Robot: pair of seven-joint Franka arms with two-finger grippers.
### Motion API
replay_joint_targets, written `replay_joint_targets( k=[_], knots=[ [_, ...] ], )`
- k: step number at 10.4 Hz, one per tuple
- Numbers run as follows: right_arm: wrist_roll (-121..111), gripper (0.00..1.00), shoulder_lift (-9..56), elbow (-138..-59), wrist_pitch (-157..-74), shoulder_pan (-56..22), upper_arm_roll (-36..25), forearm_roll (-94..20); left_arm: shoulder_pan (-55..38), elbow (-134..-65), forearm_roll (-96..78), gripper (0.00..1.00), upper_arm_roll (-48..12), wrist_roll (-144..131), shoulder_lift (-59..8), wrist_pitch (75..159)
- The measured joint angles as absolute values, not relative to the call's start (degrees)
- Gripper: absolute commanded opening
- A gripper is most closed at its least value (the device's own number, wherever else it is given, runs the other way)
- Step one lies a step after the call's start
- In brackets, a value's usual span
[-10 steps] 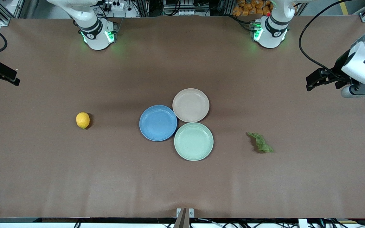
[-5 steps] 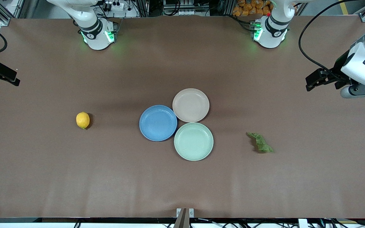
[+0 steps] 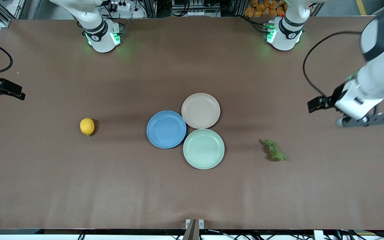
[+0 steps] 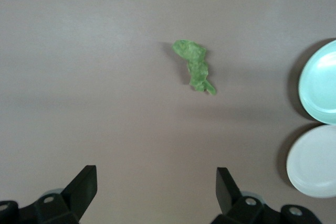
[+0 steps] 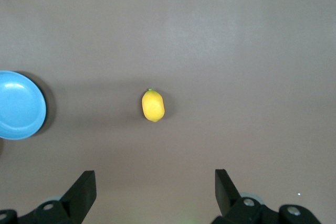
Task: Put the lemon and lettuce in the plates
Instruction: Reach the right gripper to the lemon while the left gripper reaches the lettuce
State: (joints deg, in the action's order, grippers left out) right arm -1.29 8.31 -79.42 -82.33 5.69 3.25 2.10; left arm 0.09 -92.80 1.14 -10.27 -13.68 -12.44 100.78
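Observation:
The yellow lemon (image 3: 87, 126) (image 5: 153, 105) lies on the brown table toward the right arm's end. Toward the left arm's end lies the wrinkly green lettuce (image 3: 273, 150) (image 4: 195, 66). A blue plate (image 3: 166, 129) and a beige-pink plate (image 3: 200, 110) sit empty mid-table, rims touching. My left gripper (image 4: 156, 174) hangs open over bare table, apart from the lettuce, with nothing between its fingers. My right gripper (image 5: 155, 177) is open and empty over the table's edge at the right arm's end, well off from the lemon.
A pale mint-green plate (image 3: 203, 148) lies against the two other plates, nearer the front camera. The left arm (image 3: 365, 90) reaches over the table's end, with a black cable looping above it. Both robot bases (image 3: 103, 35) stand at the table's back edge.
The left arm has swung down toward the front camera and inward toward the lettuce. The right hand has shifted slightly the same way. Lemon, lettuce and plates have not moved.

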Motion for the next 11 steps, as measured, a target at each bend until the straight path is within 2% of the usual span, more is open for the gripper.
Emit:
replay_joint_targets(
  k=[2,4,8,10,11],
  knots=[
    [-1.8,1.0,9.6,-80.0,-80.5,6.5,3.2,2.1,0.1,-98.3,1.1,1.0,-10.3,-13.7,-18.7,112.0],
    [-2.0,1.0,11.6,-81.5,-81.4,7.2,3.2,2.0,-0.7,-99.7,1.1,1.0,-10.4,-13.5,-25.3,119.6],
    [-2.0,1.0,14.7,-95.8,-100.7,8.7,3.2,-3.2,-1.9,-98.9,4.0,1.0,-10.3,-13.4,-33.7,127.5],
    [-2.1,1.0,17.1,-101.5,-107.5,8.9,3.3,-3.6,-1.9,-98.6,5.9,0.99,-10.3,-13.4,-36.2,129.9],
    [-2.1,1.0,18.3,-103.5,-110.6,8.9,3.3,-3.6,-1.9,-98.5,6.3,0.93,-10.3,-13.3,-36.9,130.4]
  ],
)
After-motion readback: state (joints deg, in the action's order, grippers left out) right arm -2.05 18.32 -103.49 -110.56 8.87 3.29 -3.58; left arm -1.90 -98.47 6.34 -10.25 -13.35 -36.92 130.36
